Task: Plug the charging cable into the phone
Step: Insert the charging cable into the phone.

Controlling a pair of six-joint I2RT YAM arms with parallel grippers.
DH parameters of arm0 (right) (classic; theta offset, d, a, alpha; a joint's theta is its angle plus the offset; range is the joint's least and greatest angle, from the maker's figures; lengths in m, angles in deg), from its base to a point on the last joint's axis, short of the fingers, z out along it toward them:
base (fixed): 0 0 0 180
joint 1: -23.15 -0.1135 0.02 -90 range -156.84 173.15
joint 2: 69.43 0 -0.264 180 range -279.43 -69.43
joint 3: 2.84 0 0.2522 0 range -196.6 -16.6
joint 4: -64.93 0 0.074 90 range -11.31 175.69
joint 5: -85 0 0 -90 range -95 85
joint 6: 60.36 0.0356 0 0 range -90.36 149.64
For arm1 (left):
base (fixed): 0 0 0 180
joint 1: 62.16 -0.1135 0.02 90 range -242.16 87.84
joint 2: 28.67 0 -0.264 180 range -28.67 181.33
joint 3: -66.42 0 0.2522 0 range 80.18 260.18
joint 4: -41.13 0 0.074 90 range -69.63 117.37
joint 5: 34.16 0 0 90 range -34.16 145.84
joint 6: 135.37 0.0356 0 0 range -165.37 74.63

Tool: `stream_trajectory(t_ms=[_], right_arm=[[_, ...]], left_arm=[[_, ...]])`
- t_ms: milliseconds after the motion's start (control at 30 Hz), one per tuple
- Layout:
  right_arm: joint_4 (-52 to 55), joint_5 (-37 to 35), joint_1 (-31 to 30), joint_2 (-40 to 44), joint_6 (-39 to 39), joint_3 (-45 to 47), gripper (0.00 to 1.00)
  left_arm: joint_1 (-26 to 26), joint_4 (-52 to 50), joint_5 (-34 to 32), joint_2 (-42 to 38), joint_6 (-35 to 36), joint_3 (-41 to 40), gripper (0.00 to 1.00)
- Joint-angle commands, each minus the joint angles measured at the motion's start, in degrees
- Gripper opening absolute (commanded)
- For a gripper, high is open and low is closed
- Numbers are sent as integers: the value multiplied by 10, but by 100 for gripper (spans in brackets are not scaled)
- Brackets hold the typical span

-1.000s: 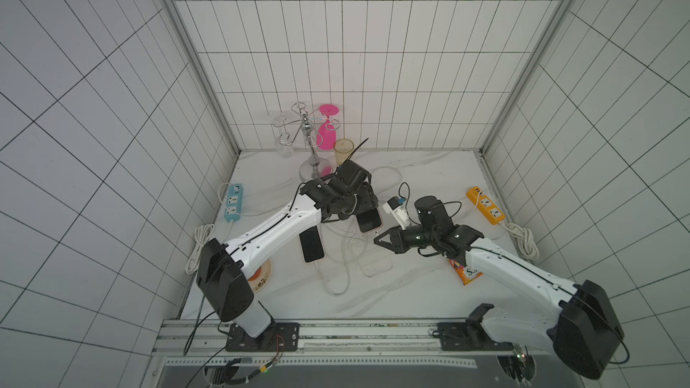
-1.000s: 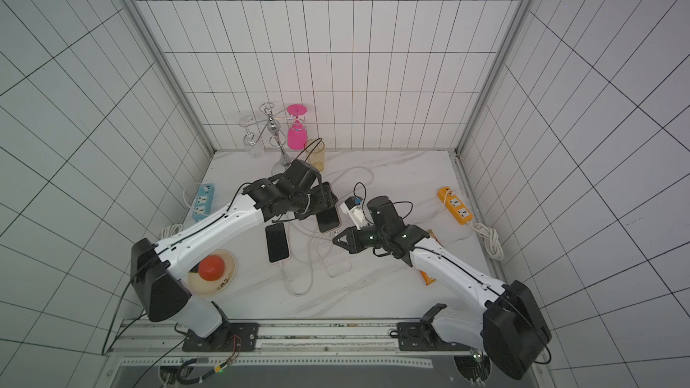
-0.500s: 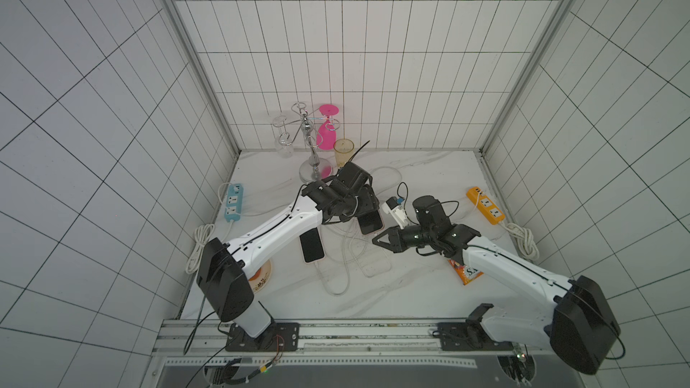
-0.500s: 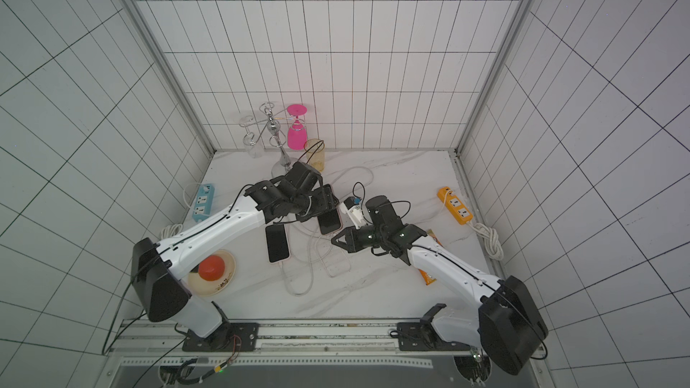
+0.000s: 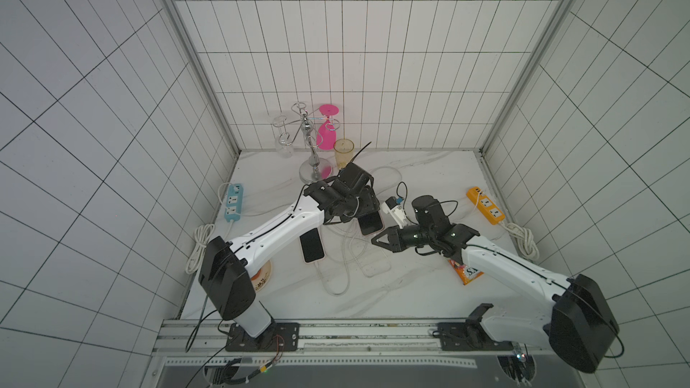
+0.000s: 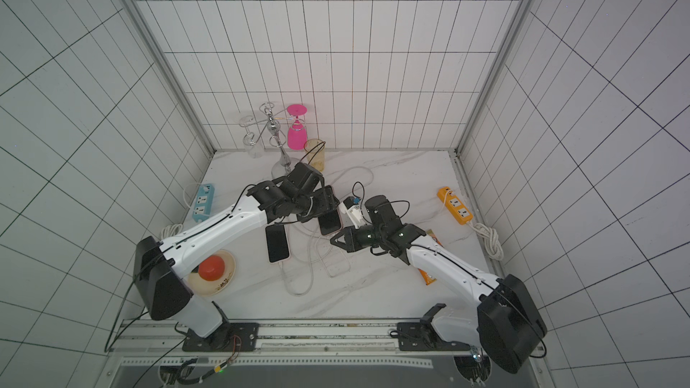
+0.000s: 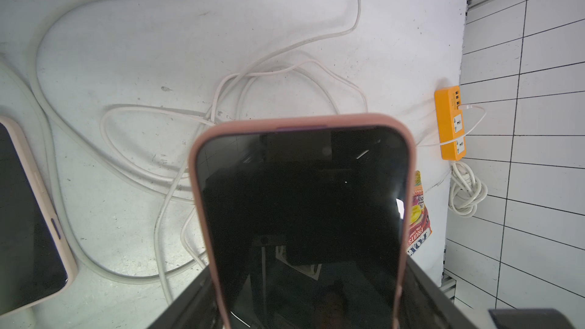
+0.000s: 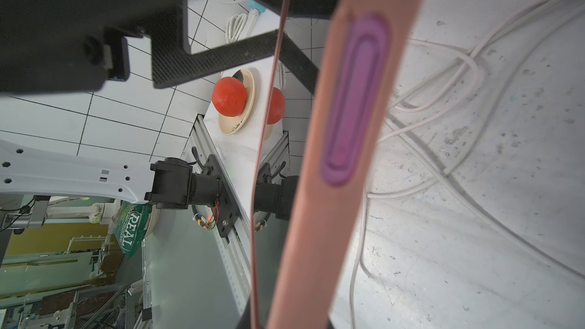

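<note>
Centrally, left hand (image 5: 365,207) clasps phone (image 5: 371,223); right hand (image 5: 376,241) closed nearby.

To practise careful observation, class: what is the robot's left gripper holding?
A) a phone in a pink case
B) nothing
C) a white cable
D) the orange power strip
A: the left wrist view shows the phone in a pink case clamped by its sides between the jaws of the left gripper.
</note>
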Motion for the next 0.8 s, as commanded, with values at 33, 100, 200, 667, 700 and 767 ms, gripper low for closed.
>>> stream_trajectory(t_ms=[33,100,200,667,700,767], right_arm=[[-1,19,-4,2,1,-14,0],[2,13,-4,4,1,-13,0],[1,14,-4,2,2,-15,0],[21,18,-2,15,-13,1,0],[21,18,-2,15,-13,1,0],[22,21,-2,14,-13,1,0]], left_arm=[[4,28,-9,1,8,13,27],[5,28,-10,1,9,13,27],[8,27,-13,0,10,12,27],[8,25,-26,-3,13,23,25],[8,26,-25,-3,12,22,25],[8,25,-26,-4,11,20,25]])
